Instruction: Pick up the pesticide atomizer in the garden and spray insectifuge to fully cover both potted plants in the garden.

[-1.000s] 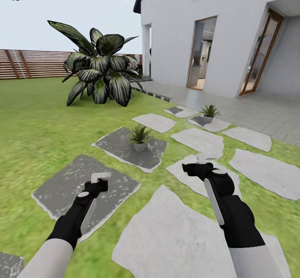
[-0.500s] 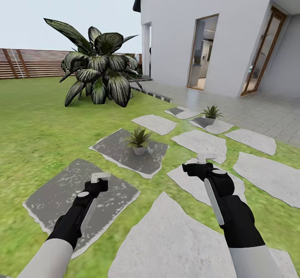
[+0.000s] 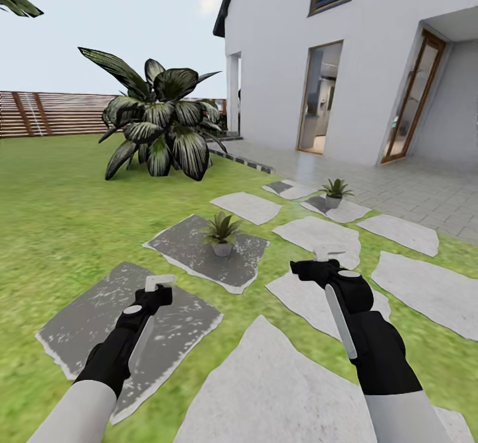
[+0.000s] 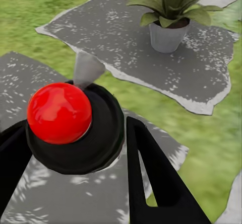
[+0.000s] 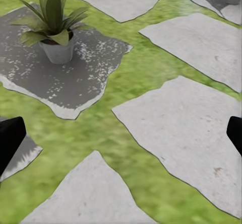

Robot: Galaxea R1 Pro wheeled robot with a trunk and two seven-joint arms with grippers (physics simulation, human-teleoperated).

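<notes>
Atomizer in hand, plants out of reach

The slim pesticide atomizer with its pale grey nozzle (image 4: 86, 69) sat between the left gripper's (image 3: 151, 295) black fingers, which looked clamped on it, nozzle aimed towards the nearer potted rosette in its small grey pot (image 3: 221, 232) on a dark speckled stone slab (image 3: 186, 257). The right gripper (image 3: 318, 269) hung spread wide and empty. Spraying from here would likely fall short on slab and green lawn (image 3: 60, 217), because the plant stood well apart. The second potted rosette (image 3: 335, 192), farther off near the paved terrace (image 3: 398, 184), risked being missed altogether.
</notes>
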